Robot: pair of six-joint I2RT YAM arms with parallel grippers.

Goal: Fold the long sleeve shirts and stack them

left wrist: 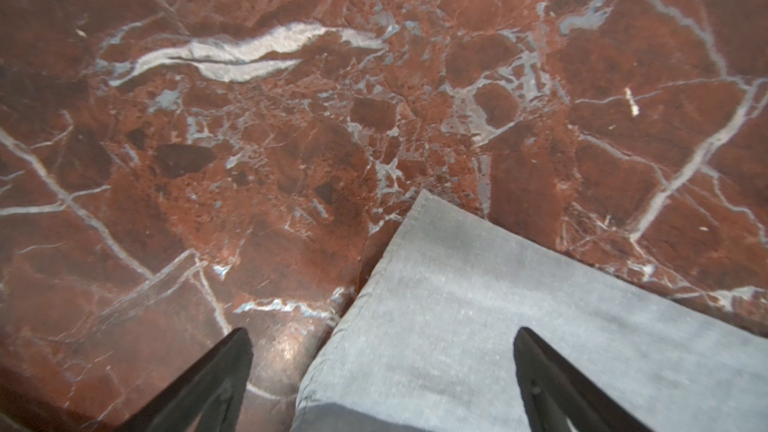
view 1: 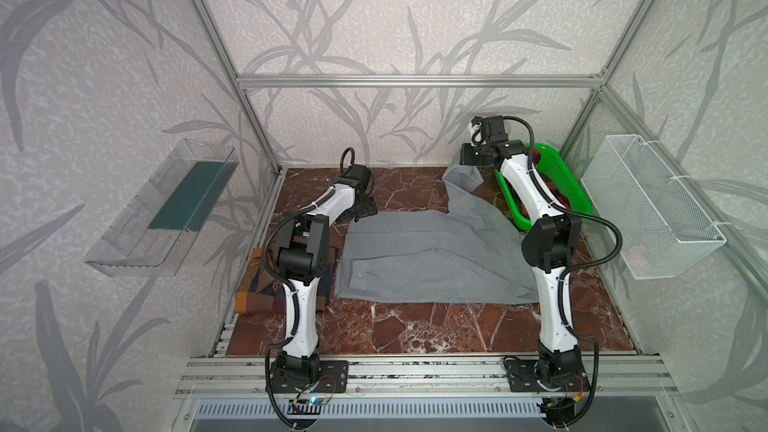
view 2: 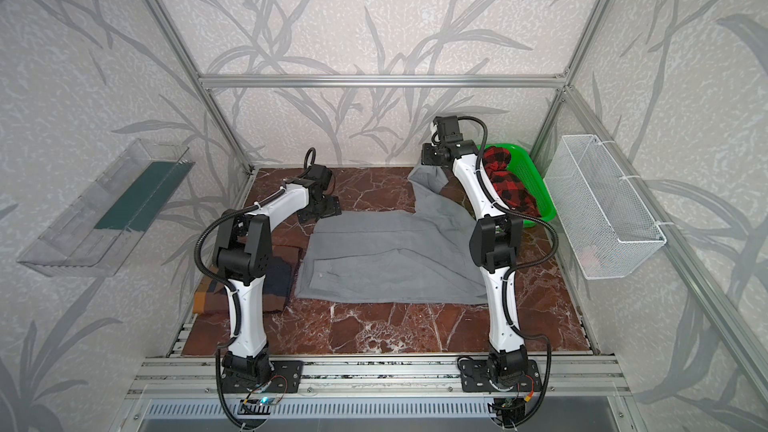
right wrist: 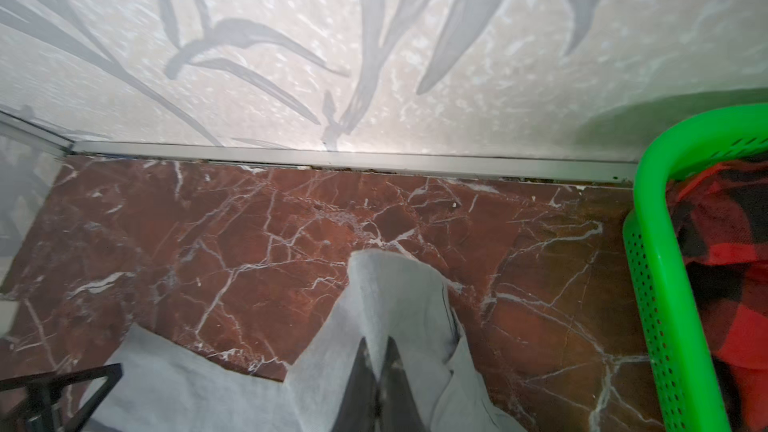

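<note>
Right wrist: grey shirt point(right wrist: 390, 284) pinched within right end effector point(right wrist: 377, 343).

Red-brown veined marble tabletop point(view 1: 415, 326), grey shirt point(view 1: 415, 259) spread across its middle, colour-block checked shirt point(view 1: 253, 284) at its left edge, green basket point(view 1: 565, 176) in the far right corner.

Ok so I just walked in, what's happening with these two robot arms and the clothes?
Two arms are working on a grey shirt spread on the marble table. The right tool is shut on one sleeve, holding it raised near the back wall. The left tool is open above the shirt's far left corner, holding nothing. A checked shirt lies folded at front left, and a green basket at the right holds a red-and-black plaid garment.
</note>
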